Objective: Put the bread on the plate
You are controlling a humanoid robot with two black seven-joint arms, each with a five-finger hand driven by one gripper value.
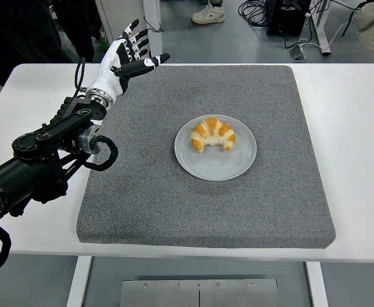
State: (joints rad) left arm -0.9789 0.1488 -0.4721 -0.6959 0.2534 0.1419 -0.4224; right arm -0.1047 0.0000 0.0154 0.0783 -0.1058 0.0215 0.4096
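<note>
A golden croissant (213, 134) lies on the grey round plate (234, 166), in the plate's upper half, near the middle of the grey mat (193, 204). My left hand (130, 56) is white with black fingertips, fingers spread and empty, raised at the mat's far left corner, well away from the plate. Its black arm comes in from the left edge. The right arm is out of view.
The mat covers the middle of the white table (359, 153). A person's dark clothing (20, 32) shows at the top left. Cables and table legs show on the floor beyond the far edge.
</note>
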